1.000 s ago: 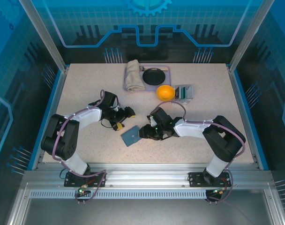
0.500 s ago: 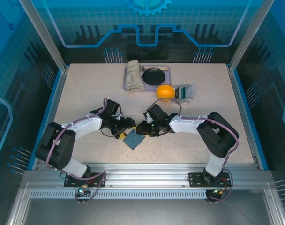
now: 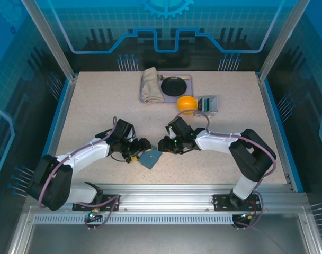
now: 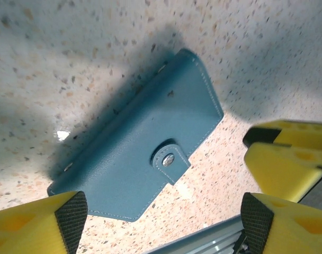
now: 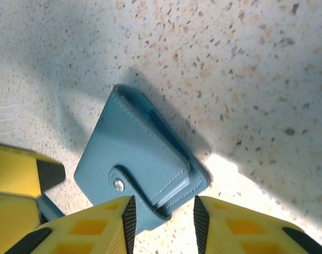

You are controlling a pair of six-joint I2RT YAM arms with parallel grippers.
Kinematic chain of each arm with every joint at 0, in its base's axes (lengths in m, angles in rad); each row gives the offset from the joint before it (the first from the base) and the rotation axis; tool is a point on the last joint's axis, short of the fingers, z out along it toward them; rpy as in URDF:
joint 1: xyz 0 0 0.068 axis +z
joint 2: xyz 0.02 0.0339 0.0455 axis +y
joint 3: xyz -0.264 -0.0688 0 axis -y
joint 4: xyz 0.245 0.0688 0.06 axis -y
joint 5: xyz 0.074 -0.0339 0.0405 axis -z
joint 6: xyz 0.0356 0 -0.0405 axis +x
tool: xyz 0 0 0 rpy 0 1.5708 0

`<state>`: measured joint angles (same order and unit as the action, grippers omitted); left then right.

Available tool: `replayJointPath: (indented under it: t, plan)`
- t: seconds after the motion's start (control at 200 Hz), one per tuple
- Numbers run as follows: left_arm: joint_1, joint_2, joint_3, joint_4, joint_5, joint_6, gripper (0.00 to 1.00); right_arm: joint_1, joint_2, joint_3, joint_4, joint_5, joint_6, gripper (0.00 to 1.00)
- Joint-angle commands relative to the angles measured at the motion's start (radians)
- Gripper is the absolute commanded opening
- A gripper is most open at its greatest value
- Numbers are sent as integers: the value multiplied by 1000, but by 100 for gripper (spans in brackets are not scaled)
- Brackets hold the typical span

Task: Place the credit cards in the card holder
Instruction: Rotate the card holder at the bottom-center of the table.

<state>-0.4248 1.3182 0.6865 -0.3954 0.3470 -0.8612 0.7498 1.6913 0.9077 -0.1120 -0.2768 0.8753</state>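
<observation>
- The card holder lies flat and snapped shut on the counter, near the middle of its near edge and turned diagonally to that edge.
- The left pincer is placed on the holder's left side with its fingers spread wide and nothing between them. The holder lies just ahead, its long axis slanting across the gap.
- The right pincer is set at one short end of the holder. Its fingers are set narrow with the holder's corner between them, but whether the pads already press on it cannot be told.
- The right arm is judged the nearer. The coming move is expected to turn on that end being pinned so that the snap tab can be lifted.
- Toward the far edge, well apart from both pincers, an orange bowl and a clear case with green and dark stripes are seen side by side.
</observation>
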Motion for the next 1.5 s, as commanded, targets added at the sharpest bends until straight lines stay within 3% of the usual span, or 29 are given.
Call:
replayJointPath:
  t: [0.0, 0.11, 0.285, 0.56, 0.98, 1.496]
  plan:
    - [24, 8, 63, -53, -88, 55, 81, 27, -32, -23, 4, 30, 28, 35]
    - [47, 99, 94, -36, -72, 80, 78, 30, -13, -64, 48, 12, 60, 32]
    - [47, 203, 101, -38, -26, 77, 61, 35, 17, -63, 80, 0, 76, 25]
    - [42, 173, 9, 12, 56, 55, 46, 34, 70, -39, 102, -18, 80, 22]
    - [-55, 134, -55, 124, 105, -42, 40, 6, 107, 22, 40, -8, 34, 22]
    - [-58, 16, -128, 220, 99, -79, 28, -4, 99, 25, 0, 7, 10, 23]
